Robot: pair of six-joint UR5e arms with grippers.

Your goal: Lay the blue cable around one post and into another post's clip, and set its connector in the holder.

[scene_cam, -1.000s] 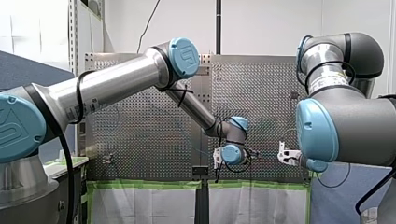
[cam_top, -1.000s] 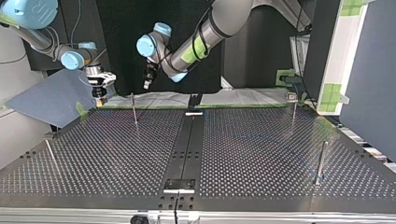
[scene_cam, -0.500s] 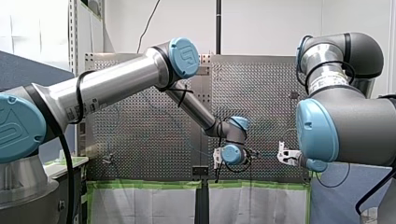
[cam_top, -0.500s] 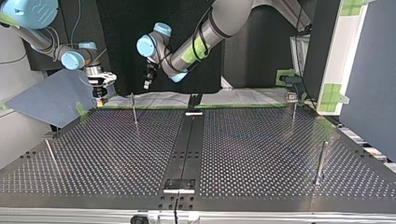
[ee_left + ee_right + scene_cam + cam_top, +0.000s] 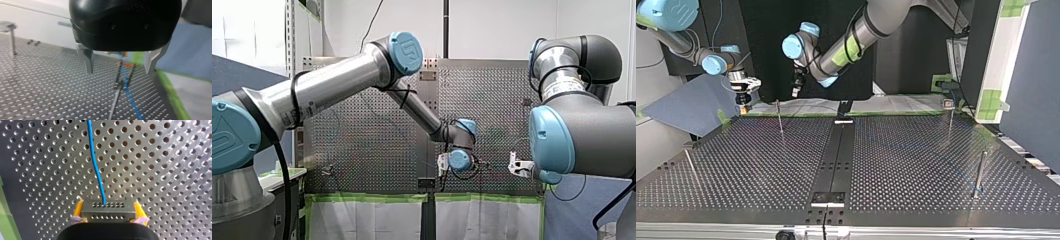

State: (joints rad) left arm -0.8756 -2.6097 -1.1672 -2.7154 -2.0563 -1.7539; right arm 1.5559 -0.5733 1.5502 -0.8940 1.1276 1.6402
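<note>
My right gripper (image 5: 109,213) is clamped on the connector (image 5: 106,206), with its yellow pads (image 5: 78,208) pressed against the connector's two ends. The cable (image 5: 96,167) leaves the connector's face and runs away over the table (image 5: 162,170). So the connector is in the gripper and not yet in any holder.

My left gripper (image 5: 118,71) is wide open and holds nothing. Ahead of it, between its metal fingers (image 5: 88,60), the cable lies in the forked clip of a thin post (image 5: 113,100).

I judge the step to be the laying of the cable in this post's clip. The left gripper should back away, clear of the cable and the post. The right should hold the connector level and give slack. A hard pull could bend the thin post or strain the cable where it enters the connector.

Counting in the top view:
- **Plate:** one plate (image 5: 827,197) at lower centre.
- **Posts:** four, at lower right (image 5: 979,172), at the left (image 5: 690,167), at upper left (image 5: 779,116) and at upper right (image 5: 951,120).
- **Bracket:** one black bracket (image 5: 843,111) at upper centre. It may be the holder, but I cannot tell.
- **Grippers:** two at the far edge, the right at upper left (image 5: 743,97) and the left just beside it, above the upper-left post.
- **Cable and connector:** one of each. The cable is too thin to trace in this view.
</note>
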